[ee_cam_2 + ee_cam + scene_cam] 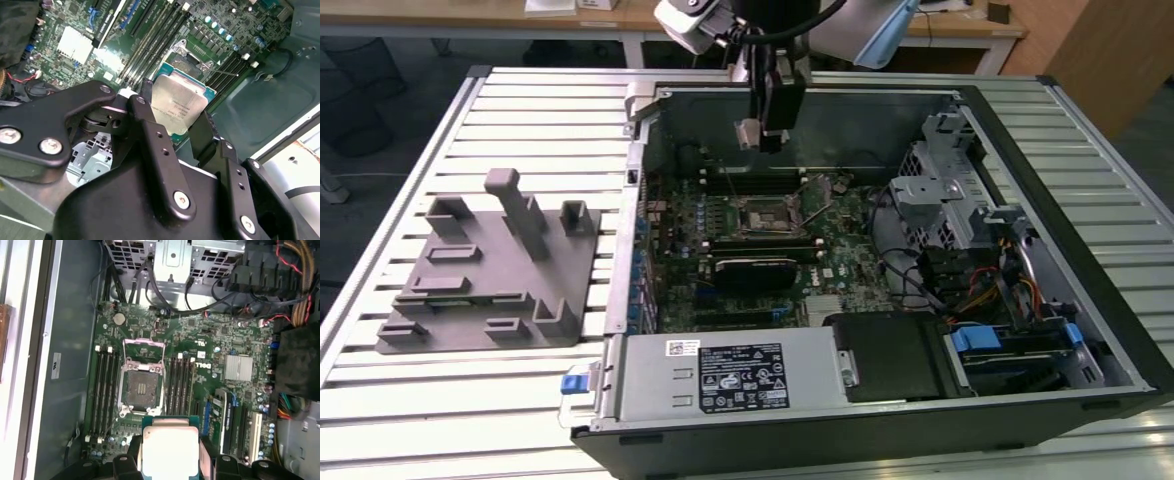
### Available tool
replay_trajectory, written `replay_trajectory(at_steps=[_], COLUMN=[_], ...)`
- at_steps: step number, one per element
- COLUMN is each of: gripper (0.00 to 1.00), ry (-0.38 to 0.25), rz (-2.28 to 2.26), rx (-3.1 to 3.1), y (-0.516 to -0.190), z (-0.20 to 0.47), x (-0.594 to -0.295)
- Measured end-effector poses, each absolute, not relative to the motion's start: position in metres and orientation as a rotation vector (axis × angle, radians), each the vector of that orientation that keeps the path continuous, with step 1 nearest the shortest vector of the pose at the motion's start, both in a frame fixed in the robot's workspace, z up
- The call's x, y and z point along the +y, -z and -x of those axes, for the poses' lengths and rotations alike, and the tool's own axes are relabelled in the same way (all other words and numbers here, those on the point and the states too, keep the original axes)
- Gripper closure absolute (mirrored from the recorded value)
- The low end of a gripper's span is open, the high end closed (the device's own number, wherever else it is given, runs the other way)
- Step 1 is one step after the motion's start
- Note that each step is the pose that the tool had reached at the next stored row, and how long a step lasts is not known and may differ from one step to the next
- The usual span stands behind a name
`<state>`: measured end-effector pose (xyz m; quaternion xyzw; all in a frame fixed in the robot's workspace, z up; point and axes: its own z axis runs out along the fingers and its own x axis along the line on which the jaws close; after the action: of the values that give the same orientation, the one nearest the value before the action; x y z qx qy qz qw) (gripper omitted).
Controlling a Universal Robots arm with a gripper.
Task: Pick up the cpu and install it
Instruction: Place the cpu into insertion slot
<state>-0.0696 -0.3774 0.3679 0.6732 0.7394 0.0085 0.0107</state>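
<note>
Edges of the flat silvery-beige square cpu [169,447] are clamped by the black metal gripper [176,114], presumably for level carriage over the green motherboard [202,335].

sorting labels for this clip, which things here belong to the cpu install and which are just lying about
In the job:
- cpu, gripped in the tool
- empty socket
- motherboard

Just lying about:
- grey fixture beside the case
- power supply
- drive cage
</note>
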Motion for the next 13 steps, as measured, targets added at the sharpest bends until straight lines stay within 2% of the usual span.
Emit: replay_trajectory(at_steps=[13], gripper=[0.46], ry=[-0.03], rz=[-2.109], rx=[2.302], y=[-0.344], z=[0.065], x=[-0.371])
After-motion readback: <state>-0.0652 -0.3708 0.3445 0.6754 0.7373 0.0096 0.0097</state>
